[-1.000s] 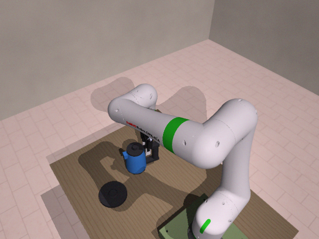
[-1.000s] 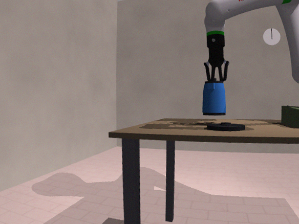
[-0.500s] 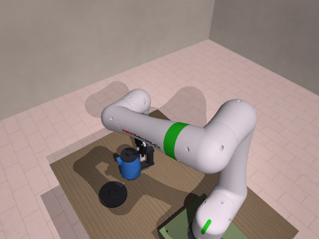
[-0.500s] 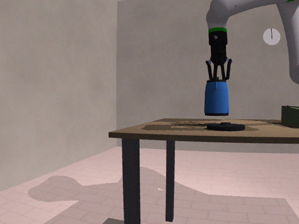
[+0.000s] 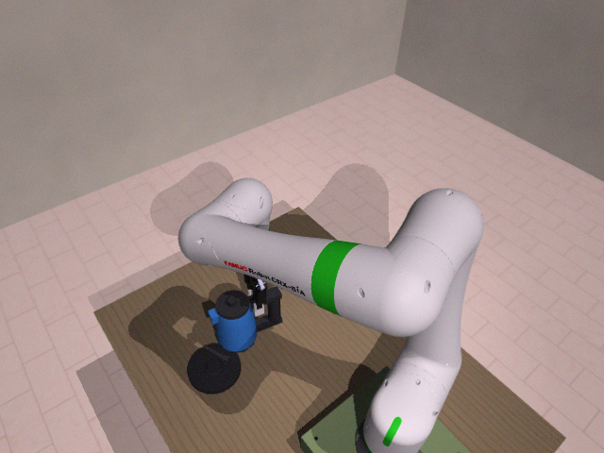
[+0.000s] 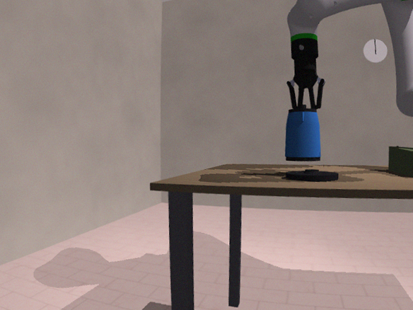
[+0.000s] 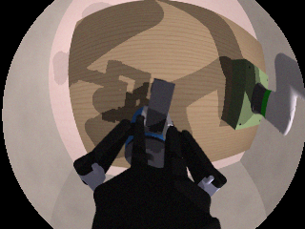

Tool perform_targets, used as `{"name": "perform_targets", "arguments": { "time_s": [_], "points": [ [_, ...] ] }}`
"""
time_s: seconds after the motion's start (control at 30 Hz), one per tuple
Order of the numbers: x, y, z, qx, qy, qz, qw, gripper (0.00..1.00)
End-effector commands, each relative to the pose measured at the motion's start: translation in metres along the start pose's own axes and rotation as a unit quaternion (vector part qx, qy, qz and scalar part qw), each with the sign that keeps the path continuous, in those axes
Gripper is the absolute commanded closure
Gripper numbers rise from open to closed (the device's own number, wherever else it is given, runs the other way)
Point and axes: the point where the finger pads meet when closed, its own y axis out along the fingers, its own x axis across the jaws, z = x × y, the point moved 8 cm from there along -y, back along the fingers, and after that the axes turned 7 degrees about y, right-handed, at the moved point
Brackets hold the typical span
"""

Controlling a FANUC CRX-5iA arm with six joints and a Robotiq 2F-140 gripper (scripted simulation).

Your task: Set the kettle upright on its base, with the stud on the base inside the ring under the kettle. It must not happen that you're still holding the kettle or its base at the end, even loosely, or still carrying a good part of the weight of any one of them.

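The blue kettle [image 5: 236, 326] with a black lid and black handle hangs upright in the air, held at its handle. My gripper [image 5: 260, 301] is shut on the handle and points straight down. In the side view the kettle [image 6: 303, 135] hangs a short way above the table, its bottom clear of the base. The black round base [image 5: 213, 368] lies flat on the wooden table; in the side view the base [image 6: 311, 174] with its low stud sits just below and slightly right of the kettle. In the wrist view the fingers straddle the handle, and the kettle is mostly hidden.
The wooden table [image 6: 307, 184] has its front edge toward the side camera. The arm's green pedestal [image 6: 409, 161] stands at the table's right end and also shows in the wrist view [image 7: 243, 93]. The arm's forearm [image 5: 302, 273] spans above the table.
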Motion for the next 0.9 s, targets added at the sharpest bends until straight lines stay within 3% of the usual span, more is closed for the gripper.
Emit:
{"name": "perform_targets", "arguments": {
  "time_s": [0.0,0.87],
  "points": [
    [0.006,0.000,-0.009,0.000,0.000,0.000,1.000,1.00],
    [0.039,0.000,-0.058,0.000,0.000,0.000,1.000,1.00]
  ]
}}
